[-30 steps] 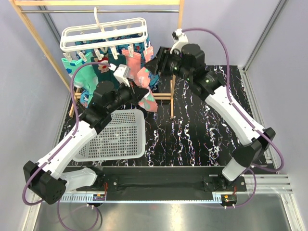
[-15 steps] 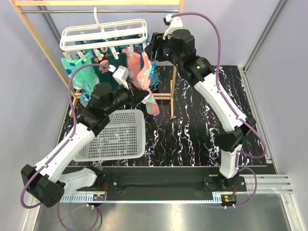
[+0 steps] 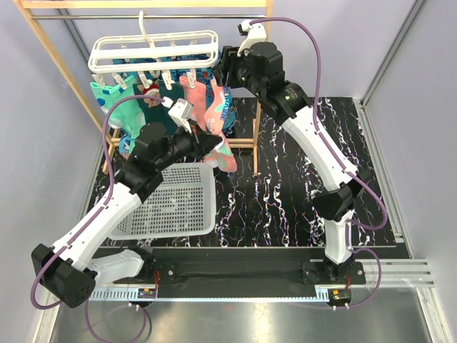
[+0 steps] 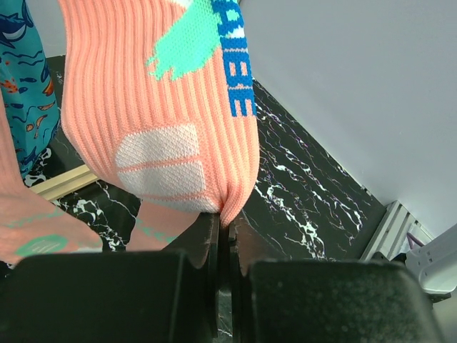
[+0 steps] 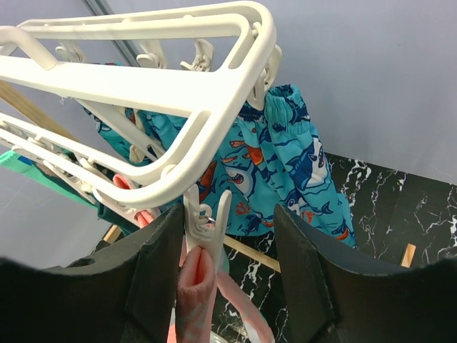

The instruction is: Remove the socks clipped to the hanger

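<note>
My right claw (image 5: 228,282) stands open around a clip (image 5: 207,214) and the pink sock (image 5: 194,293). The hanger (image 5: 143,71) blocks the way up. The blue cloth (image 5: 289,168) hangs behind. The bench's (image 3: 300,186) right side has room.

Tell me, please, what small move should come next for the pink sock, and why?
Probably close the right gripper on the clip to pinch it open. Its jaws stand open on either side of that clip on the hanger, which grips the pink sock at its top, while the left gripper is shut on the sock's lower end, ready to pull it free.
</note>
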Robot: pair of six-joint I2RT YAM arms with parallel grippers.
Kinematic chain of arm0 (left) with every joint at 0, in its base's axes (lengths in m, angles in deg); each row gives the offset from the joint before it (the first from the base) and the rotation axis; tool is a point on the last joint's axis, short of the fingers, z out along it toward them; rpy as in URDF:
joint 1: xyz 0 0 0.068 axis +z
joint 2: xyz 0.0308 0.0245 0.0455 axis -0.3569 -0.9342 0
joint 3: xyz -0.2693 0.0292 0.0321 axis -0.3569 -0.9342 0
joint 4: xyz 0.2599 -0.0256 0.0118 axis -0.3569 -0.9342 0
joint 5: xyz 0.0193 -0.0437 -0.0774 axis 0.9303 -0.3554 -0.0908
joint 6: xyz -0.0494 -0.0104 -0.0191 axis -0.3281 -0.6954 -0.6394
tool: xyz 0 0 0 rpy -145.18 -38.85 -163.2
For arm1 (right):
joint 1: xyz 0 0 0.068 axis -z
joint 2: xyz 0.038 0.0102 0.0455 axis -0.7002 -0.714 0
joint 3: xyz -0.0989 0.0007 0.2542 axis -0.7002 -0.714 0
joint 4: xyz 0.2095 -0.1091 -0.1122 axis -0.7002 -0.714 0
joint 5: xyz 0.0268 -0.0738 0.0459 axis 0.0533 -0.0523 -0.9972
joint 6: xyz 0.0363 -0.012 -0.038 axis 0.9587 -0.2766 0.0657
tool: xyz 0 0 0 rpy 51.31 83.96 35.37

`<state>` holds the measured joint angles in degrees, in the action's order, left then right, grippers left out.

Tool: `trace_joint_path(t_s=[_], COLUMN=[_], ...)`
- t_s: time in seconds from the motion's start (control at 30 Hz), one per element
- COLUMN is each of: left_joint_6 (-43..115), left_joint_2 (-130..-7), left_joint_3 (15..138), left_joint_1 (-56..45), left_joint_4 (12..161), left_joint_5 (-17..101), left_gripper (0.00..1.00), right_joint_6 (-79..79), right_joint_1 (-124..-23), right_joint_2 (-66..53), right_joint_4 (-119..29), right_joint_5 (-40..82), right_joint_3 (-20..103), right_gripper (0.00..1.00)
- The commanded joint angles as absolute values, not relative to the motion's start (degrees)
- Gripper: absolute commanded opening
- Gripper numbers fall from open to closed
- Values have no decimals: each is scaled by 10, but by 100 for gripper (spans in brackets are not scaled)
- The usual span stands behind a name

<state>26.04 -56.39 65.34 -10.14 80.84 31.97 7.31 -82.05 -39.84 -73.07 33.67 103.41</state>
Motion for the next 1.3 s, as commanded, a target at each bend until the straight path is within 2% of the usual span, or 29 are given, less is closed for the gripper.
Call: trace_joint_path(t_s=[0.0, 0.23, 0.73, 1.0, 1.1, 1.13, 1.17, 1.27], left_joint_6=[266, 267, 261, 263, 262, 263, 260, 258], left_joint_2=[-563, -570, -581, -581, -579, -579, -580, -581], left_joint_3=[657, 659, 668, 668, 665, 664, 663, 664], left_joint_1=[-100, -100, -103, -106, -107, -106, -106, -108], left_joint_4=[843, 843, 831, 829, 828, 828, 828, 831], left_joint_5=[312, 318, 326, 327, 331, 331, 331, 330], left_gripper=[0, 0, 0, 0, 0, 0, 0, 0], right_joint_6=[77, 77, 38, 18, 9, 11, 10, 11], right_joint_1=[-825, -827, -852, -861, -864, -865, -866, -866], right_joint_2=[-401, -404, -421, -418, -407, -407, -406, -409], right_joint_4=[-691, -695, -696, -679, -655, -651, -651, -648], right_joint_5=[351, 352, 434, 459, 449, 453, 457, 470], right_joint_3=[1054, 1054, 1069, 1067, 1044, 1040, 1041, 1043], right_gripper=[59, 59, 57, 42, 47, 55, 56, 52])
